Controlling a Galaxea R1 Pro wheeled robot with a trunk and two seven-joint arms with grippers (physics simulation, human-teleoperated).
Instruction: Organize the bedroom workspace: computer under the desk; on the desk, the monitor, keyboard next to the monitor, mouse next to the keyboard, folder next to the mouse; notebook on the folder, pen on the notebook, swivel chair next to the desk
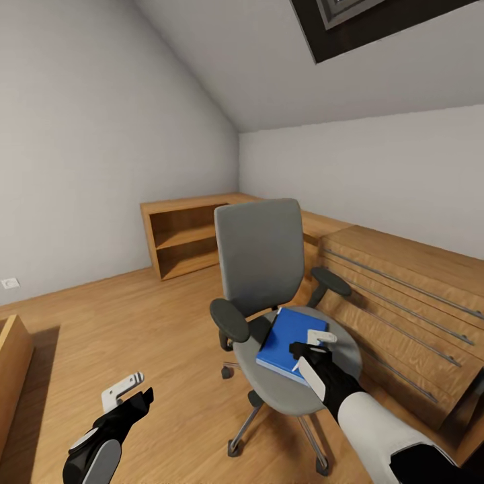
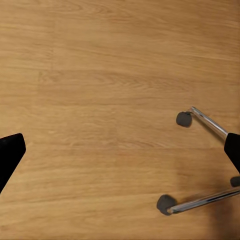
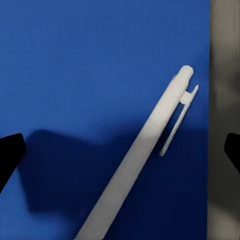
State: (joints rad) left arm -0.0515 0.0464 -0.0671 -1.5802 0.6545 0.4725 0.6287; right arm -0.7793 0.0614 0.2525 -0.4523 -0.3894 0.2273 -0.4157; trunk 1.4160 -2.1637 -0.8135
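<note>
The grey swivel chair (image 1: 259,255) stands on the wooden floor in the middle of the head view. On its seat lies a flat blue cover (image 1: 286,336); whether it is the folder or the notebook I cannot tell. My right gripper (image 1: 314,354) hovers open just above the cover's near edge. In the right wrist view a white pen (image 3: 150,145) lies slanted on the blue cover (image 3: 75,75), between the spread fingertips (image 3: 10,155). My left gripper (image 1: 126,396) hangs open low over the floor, left of the chair; its wrist view catches the chair's chrome legs and casters (image 2: 184,118).
A low wooden open shelf (image 1: 185,238) lines the back wall under the sloped ceiling. A long wooden slatted unit (image 1: 403,302) runs along the right, close behind the chair. Another wooden piece (image 1: 10,376) juts in at the left edge. Bare floor (image 1: 134,316) lies between.
</note>
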